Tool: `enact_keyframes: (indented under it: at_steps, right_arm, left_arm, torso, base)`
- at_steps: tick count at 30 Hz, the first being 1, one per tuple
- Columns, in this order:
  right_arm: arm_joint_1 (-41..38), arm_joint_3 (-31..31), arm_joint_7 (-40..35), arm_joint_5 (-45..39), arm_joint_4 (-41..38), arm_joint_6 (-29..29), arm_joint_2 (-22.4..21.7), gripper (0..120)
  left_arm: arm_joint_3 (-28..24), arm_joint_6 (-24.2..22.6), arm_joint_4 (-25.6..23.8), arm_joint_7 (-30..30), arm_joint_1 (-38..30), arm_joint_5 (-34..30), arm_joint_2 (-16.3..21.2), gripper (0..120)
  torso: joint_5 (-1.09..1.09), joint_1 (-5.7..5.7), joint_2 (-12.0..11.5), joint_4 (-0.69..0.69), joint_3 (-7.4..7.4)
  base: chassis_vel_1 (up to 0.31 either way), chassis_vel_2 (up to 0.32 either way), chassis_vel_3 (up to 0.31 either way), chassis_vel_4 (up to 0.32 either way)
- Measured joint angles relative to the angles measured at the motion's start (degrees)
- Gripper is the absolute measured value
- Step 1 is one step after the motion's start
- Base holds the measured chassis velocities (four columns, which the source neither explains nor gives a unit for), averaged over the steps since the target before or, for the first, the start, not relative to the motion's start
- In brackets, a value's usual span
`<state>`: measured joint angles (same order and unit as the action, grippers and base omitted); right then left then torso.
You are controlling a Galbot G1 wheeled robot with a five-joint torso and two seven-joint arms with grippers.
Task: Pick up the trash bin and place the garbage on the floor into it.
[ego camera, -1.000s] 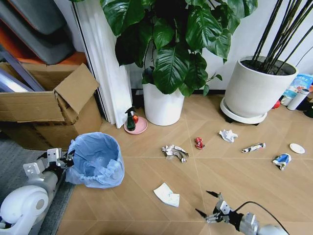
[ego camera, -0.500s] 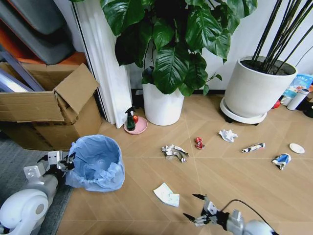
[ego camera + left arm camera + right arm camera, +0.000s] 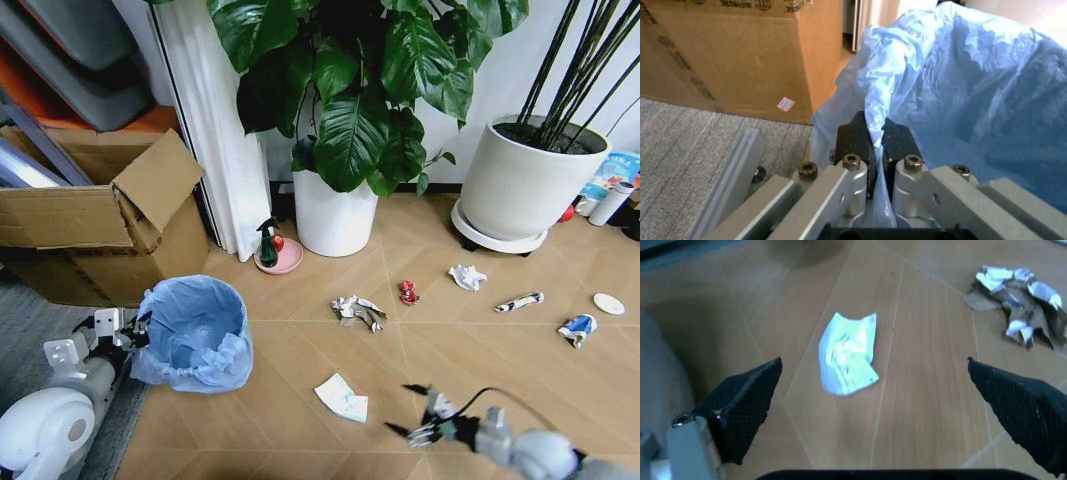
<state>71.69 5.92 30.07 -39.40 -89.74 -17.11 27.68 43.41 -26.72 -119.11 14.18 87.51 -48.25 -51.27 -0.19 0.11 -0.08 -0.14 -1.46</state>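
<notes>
Left gripper [image 3: 128, 333] sits at lower left, fingers pinched together — right gripper [image 3: 412, 411] reaches in at bottom centre-right, fingers spread wide.

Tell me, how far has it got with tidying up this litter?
Barely started. The left gripper is pinched on the trash bin's blue liner rim. The right gripper, fingers wide open, hovers near the flat white tissue. Nothing visible inside the bin. The crushed wrapper, red can, tube and packet lie on the floor.
</notes>
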Motion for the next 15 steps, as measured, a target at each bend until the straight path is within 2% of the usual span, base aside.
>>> enact_keyframes:
  at_steps: [1,5,6,9,11,12,13,14,15]
  right_arm:
    - [0.0,0.0,0.0,0.0,0.0,0.0,0.0,100]
    - [-7.6,7.8,7.7,-2.8,3.6,-0.5,-0.3,100]
    - [-7.6,7.8,7.7,-2.8,3.6,-0.5,-0.3,100]
    - [-13.6,14.7,9.2,-3.7,5.8,-0.6,1.5,100]
    - [-13.6,14.7,9.2,-3.7,5.8,-0.6,1.5,100]
    - [-17.9,19.0,9.3,-4.0,7.4,-0.5,3.4,100]
    - [-19.8,21.7,9.3,-4.1,8.5,-0.5,4.6,100]
    - [-19.8,21.7,9.3,-4.1,8.5,-0.5,4.6,100]
    - [-22.3,24.6,9.3,-4.1,9.4,-0.4,6.3,100]
  left_arm:
    - [0.0,0.0,0.0,0.0,0.0,0.0,0.0,0]
    - [-0.5,-0.2,0.2,0.3,-0.4,0.1,-0.1,0]
    - [-0.5,-0.2,0.2,0.3,-0.4,0.1,-0.1,0]
    - [-0.8,-0.4,0.3,0.4,-0.3,0.4,-0.4,0]
    - [-0.8,-0.4,0.3,0.4,-0.3,0.4,-0.4,0]
    - [-0.8,-0.4,0.3,0.4,-0.1,0.6,-0.5,0]
    - [-0.6,-0.4,0.3,0.4,0.0,0.6,-0.5,0]
    - [-0.6,-0.4,0.3,0.4,0.0,0.6,-0.5,0]
    - [-0.3,-0.4,0.3,0.4,0.1,0.5,-0.4,0]
  torso:
    - [0.00,0.00,0.0,0.00,0.00]
    - [0.05,0.00,0.0,0.00,0.00]
    - [0.05,0.00,0.0,0.00,0.00]
    - [0.02,0.00,0.0,0.01,0.00]
    - [0.02,0.00,0.0,0.01,0.00]
    - [0.03,0.00,0.0,0.04,0.00]
    - [-0.07,0.00,0.0,0.01,0.01]
    - [-0.07,0.00,0.0,0.01,0.01]
    - [-0.05,0.00,0.0,-0.01,-0.01]
  base:
    - [0.000,0.000,0.000,0.000]
    - [0.000,0.000,0.000,0.000]
    - [0.000,0.000,0.000,0.000]
    - [0.000,0.000,0.000,0.000]
    - [0.000,0.000,0.000,0.000]
    - [0.000,0.000,0.000,0.000]
    - [0.000,0.000,0.000,0.000]
    - [0.000,0.000,0.000,0.000]
    - [0.000,0.000,0.000,0.000]
